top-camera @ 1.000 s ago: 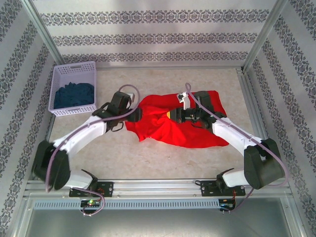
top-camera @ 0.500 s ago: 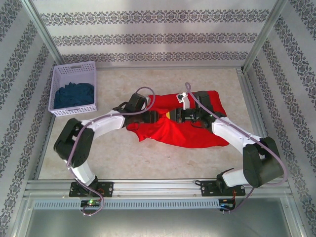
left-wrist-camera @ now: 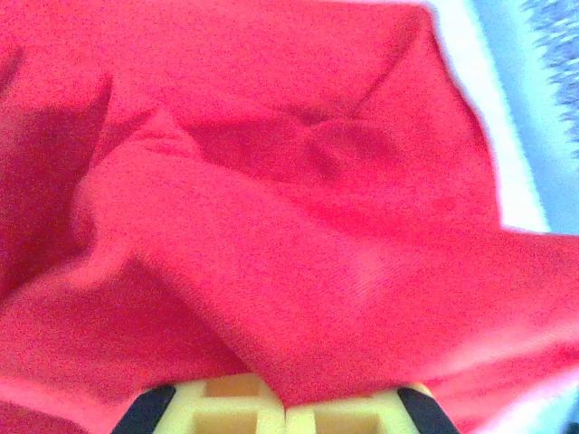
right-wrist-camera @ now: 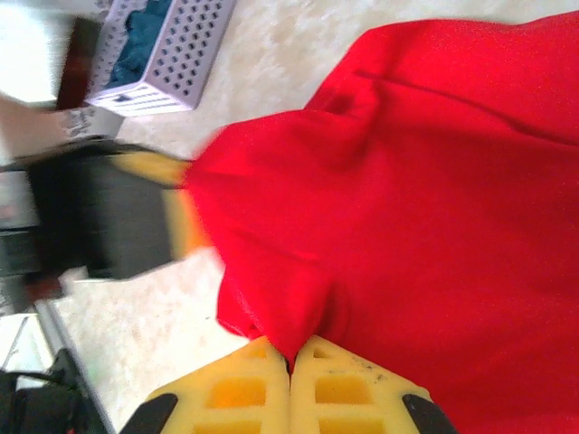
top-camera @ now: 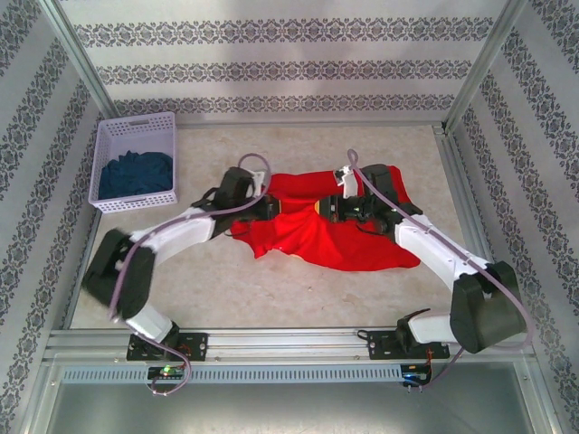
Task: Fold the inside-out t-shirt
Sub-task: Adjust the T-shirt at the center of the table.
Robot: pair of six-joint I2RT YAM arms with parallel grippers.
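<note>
The table (top-camera: 271,289) carries everything. The inside-out t-shirt (top-camera: 353,244) lies rumpled across its middle, spreading toward the right edge, with folds bunched up between the two arms. A white basket (top-camera: 136,119) sits in the far left corner, well apart from the shirt, with a dark blue cloth (top-camera: 136,176) inside.

The left gripper (top-camera: 271,206) sits at the shirt's left end. Its wrist view shows the yellow fingers pressed together with red cloth rising from between them, so it looks to be pinching a fold. The right gripper (top-camera: 321,208) faces it just beside, jaws pressed together on a ridge of the same fabric (right-wrist-camera: 291,380).

The two grips are close together on loose, bunched cloth. If either holds only a thin layer, pulling apart could let the fabric slip free. If either has caught two layers, the shirt may drag as a lump rather than spread flat, and the fold would come out crooked.
</note>
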